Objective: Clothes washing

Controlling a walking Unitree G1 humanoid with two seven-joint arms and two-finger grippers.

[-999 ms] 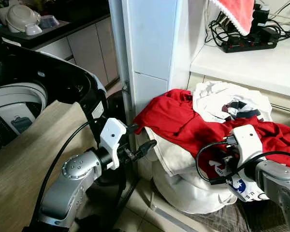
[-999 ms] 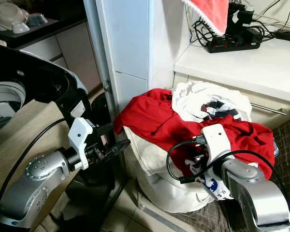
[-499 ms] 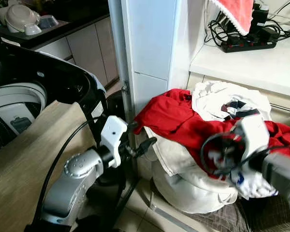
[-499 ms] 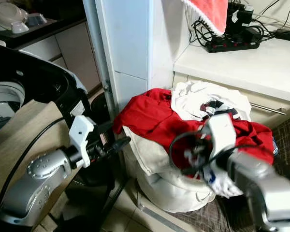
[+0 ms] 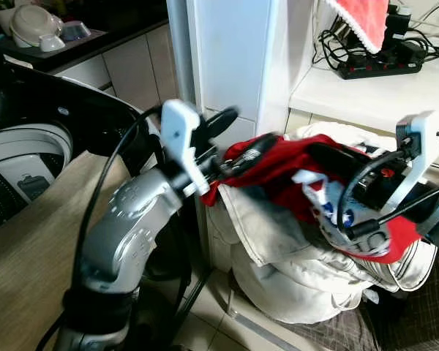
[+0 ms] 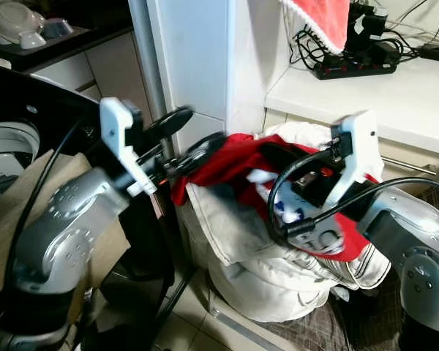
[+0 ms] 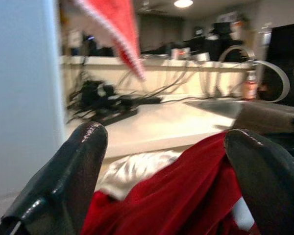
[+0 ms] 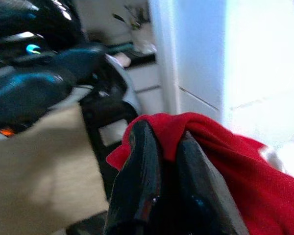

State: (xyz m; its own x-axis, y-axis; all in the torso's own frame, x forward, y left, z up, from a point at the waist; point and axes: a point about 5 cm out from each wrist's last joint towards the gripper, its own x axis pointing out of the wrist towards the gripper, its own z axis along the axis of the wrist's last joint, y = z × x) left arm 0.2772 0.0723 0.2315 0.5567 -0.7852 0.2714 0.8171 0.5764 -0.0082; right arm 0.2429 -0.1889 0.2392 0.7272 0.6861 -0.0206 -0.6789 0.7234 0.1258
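Two grippers work the red garment (image 5: 278,164), raised above the white laundry bag (image 5: 293,281) so it can reach the washing machine (image 5: 29,157). At my left wrist, left gripper (image 7: 166,181) fingers spread around cloth. At my right, right gripper (image 8: 164,161) pinches a fold.

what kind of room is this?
Likely a home laundry nook beside a kitchen: top-loading washing machine, heap of clothes with a red garment, dishes on a counter.

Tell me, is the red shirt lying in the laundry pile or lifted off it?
Lifted. The right gripper is shut on the red shirt, which hangs stretched above the white laundry pile.
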